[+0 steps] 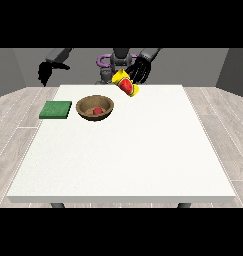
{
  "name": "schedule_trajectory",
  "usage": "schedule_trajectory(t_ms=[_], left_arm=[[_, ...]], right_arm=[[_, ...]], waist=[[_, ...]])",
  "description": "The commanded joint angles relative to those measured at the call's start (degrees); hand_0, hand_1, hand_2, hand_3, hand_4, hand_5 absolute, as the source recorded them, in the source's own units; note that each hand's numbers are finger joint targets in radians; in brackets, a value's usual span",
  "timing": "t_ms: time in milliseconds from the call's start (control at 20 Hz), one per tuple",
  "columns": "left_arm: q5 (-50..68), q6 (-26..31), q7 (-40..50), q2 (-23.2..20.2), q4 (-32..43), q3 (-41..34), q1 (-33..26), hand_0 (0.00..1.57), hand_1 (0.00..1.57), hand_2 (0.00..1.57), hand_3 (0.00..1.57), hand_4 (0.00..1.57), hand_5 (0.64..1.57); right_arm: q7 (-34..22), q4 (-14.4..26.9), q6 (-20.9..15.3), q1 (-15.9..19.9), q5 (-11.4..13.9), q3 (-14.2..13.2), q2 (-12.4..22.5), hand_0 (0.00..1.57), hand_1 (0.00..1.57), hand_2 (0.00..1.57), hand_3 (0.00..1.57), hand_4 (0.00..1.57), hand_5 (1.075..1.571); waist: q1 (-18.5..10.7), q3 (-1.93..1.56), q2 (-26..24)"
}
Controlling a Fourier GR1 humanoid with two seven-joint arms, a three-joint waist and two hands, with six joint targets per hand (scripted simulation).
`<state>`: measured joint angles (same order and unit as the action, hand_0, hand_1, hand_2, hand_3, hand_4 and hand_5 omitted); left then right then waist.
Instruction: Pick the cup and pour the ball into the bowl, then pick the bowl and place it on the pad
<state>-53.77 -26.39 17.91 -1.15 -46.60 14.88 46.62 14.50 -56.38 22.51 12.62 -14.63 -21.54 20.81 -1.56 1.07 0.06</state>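
Over the white desk, the hand at the view's right has its fingers open beside the tilted yellow-and-red cup, at the far edge at about 12 o'clock. The red ball lies in the wooden bowl at 10 o'clock, beside the green pad. The hand at the view's left hangs off the desk, too dark to tell how it is set.
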Motion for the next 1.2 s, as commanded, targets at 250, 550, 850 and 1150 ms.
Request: schedule_trajectory(t_ms=[250, 550, 850, 1150], left_arm=[[39.0, 2.1, -20.7, 1.1, -16.8, -5.7, -13.8, 0.00, 0.00, 0.00, 0.00, 0.00, 1.563], [46.6, 12.5, -31.9, 0.8, -19.2, -7.9, -19.4, 0.00, 0.00, 0.00, 0.00, 0.00, 1.564], [48.3, 17.4, -35.1, -3.2, -20.2, -11.3, -22.2, 0.00, 0.00, 0.00, 0.00, 0.00, 1.564], [49.4, 21.2, -29.0, -6.5, -27.4, -12.7, -19.8, 0.00, 0.00, 0.00, 0.00, 0.00, 1.566]], right_arm=[[-0.4, -3.1, -10.9, 7.3, 2.3, 1.5, -6.1, 0.00, 0.00, 0.00, 0.00, 0.25, 1.571], [3.7, -1.5, -18.3, 7.1, 4.4, 2.6, -13.0, 0.00, 0.00, 0.00, 0.00, 0.32, 1.570], [2.8, 7.0, -16.6, 13.8, 2.5, 1.5, -9.0, 0.00, 0.00, 0.00, 0.00, 0.29, 1.567], [12.2, 17.8, -16.1, 14.6, 3.0, 0.1, -8.5, 0.00, 0.00, 0.00, 0.00, 0.19, 1.563]], waist=[[-2.9, -0.41, 8.9], [-7.3, -1.02, 10.7], [-5.8, -1.08, 9.5], [-8.3, -1.12, 12.2]])
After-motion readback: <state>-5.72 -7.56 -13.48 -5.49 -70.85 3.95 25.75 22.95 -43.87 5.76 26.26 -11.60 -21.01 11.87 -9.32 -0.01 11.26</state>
